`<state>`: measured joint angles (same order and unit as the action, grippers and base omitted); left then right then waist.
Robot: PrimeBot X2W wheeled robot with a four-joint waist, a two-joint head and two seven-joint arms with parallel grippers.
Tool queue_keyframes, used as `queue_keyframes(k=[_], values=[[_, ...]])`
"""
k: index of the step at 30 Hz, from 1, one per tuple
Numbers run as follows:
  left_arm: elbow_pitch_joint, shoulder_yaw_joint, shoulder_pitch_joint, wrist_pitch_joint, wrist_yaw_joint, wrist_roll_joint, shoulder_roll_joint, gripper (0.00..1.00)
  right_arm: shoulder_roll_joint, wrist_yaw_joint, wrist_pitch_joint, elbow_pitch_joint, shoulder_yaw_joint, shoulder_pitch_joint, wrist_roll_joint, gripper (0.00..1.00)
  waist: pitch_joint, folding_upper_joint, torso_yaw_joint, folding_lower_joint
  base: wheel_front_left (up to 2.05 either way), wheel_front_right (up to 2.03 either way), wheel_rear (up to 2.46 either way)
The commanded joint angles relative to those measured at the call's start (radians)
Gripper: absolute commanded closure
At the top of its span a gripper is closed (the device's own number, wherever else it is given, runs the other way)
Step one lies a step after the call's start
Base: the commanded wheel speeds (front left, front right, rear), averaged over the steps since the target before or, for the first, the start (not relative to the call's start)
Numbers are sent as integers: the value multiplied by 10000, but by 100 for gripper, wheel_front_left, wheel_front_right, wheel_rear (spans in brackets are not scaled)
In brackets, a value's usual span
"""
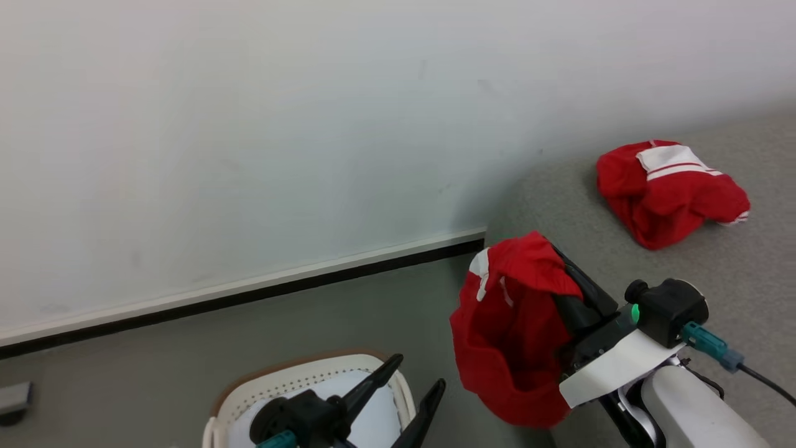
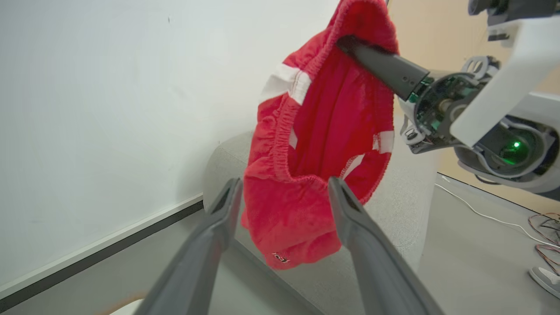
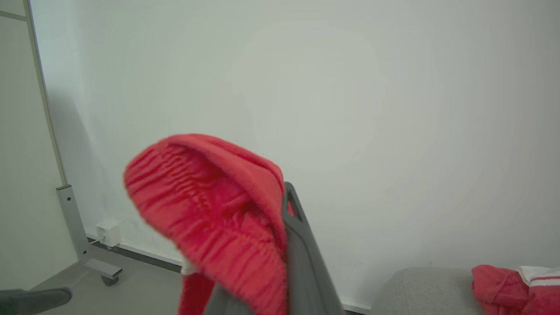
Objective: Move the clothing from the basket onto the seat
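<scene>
R end effector: clamped on waistband of red garment. Garment hangs free over floor at seat near-left edge. L end effector: fingers apart, above basket. 2nd garment on seat, far right, bare upholstery around.

Soft, even light washes the white wall pale; the crumpled red-and-white garment casts a faint shadow on the light grey woven sofa. In the right wrist view the hanging red garment is blurred and the grey post bows at the edge.
</scene>
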<state>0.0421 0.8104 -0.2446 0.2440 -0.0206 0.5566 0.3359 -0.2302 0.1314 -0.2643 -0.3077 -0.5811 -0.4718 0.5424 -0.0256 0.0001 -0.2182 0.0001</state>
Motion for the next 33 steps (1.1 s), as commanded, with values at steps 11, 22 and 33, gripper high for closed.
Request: queue_keyframes(k=[11,22,33], values=[[75,-35,-278,105,127,-214,20,0,-46,-15,0,574,851,288,-495,100,417,-1,-1572,-1,0,0,0],[-58,-20,-515,40,208,-201,76,0,392,-15,6,294,2827,-649,-1335,100,1276,-1,-1366,-1,0,0,0],[-220,-360,-1655,-4,727,-189,426,0,26,-16,716,-1040,7613,-5793,-3271,100,4097,-1,643,-1,0,0,0]])
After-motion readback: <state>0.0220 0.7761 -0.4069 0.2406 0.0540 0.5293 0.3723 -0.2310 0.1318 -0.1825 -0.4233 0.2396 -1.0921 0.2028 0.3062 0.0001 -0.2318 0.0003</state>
